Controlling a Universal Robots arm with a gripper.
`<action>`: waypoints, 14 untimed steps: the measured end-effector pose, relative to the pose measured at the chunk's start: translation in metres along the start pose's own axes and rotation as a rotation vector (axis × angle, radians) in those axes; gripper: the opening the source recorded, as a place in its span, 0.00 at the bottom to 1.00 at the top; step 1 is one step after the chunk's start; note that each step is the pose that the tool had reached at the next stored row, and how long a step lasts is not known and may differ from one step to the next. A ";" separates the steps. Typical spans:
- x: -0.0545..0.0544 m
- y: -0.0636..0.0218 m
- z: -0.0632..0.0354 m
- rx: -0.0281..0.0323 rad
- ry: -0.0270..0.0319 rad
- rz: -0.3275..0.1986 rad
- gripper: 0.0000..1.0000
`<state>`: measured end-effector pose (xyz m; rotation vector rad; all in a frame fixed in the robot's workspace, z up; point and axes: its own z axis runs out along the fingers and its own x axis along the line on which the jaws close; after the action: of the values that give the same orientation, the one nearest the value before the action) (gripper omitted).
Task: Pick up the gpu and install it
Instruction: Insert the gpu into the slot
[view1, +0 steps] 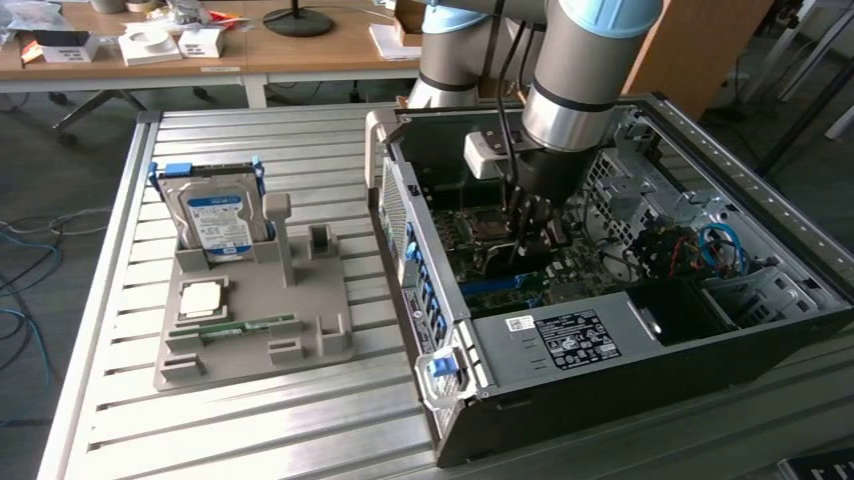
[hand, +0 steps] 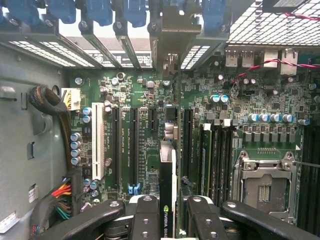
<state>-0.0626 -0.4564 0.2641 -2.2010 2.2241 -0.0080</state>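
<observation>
Pinches the gpu (hand: 167, 175) edge-on in the gripper (hand: 167, 222), just above the motherboard (hand: 235, 100). Lies lengthwise parallel to the motherboard's long black slots (hand: 135, 145), extending straight ahead of the fingers.

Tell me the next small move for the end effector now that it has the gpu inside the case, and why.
Probably ease straight down, keeping the card upright. The end effector grips the gpu edge-on over the motherboard, with its bracket up by the rear slot openings. Whether the card's edge has entered a slot cannot be told.
</observation>
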 end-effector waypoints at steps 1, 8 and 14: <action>0.000 0.0000 0.0000 -0.0001 0.0000 0.000 0.26; 0.000 0.0016 0.0000 0.0000 0.0000 0.000 0.26; 0.000 0.0027 0.0001 0.0000 0.0001 0.000 0.26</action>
<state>-0.0653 -0.4564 0.2639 -2.2011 2.2241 -0.0081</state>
